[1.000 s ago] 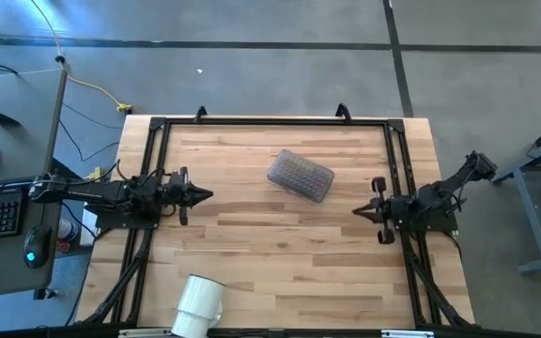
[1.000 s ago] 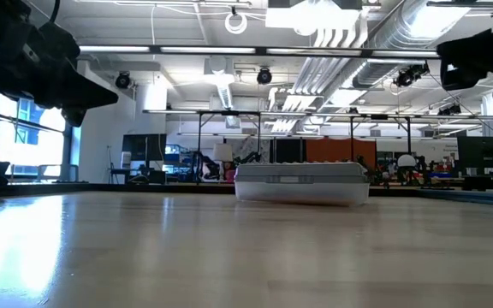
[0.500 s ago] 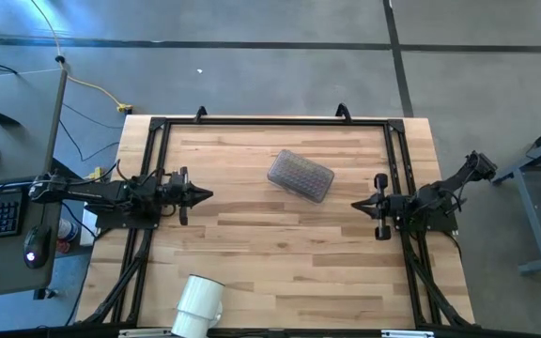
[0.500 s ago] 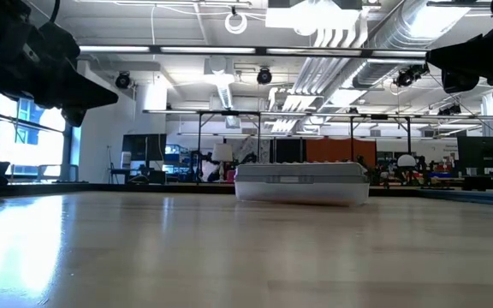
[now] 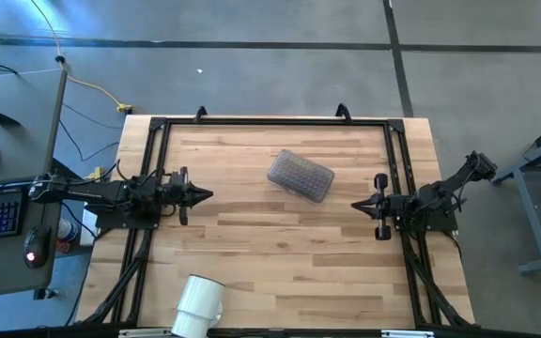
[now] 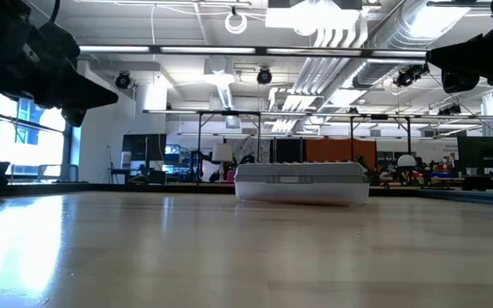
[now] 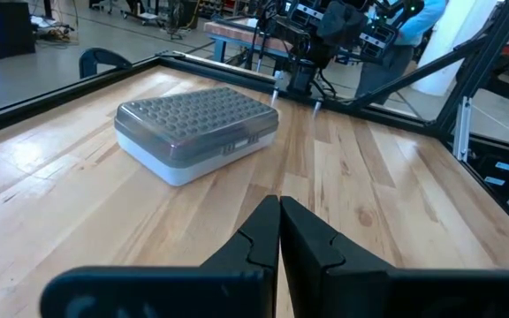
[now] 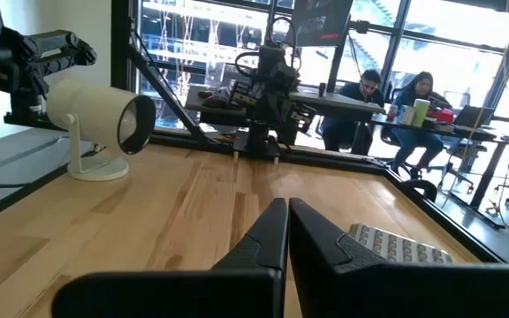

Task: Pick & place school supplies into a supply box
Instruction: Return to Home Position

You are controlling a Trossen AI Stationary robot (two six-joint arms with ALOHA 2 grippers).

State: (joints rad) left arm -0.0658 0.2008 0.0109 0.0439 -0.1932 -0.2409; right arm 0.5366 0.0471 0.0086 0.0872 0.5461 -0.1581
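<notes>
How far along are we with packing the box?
Done: the box sits shut on the table, and no supplies show outside it. In hand: nothing; the left pincer and right pincer are shut and empty, each at its own side of the table. Left: at most parking the arms.

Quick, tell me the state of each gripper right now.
Left gripper: closed, holding nothing.
Right gripper: closed, holding nothing.
</notes>
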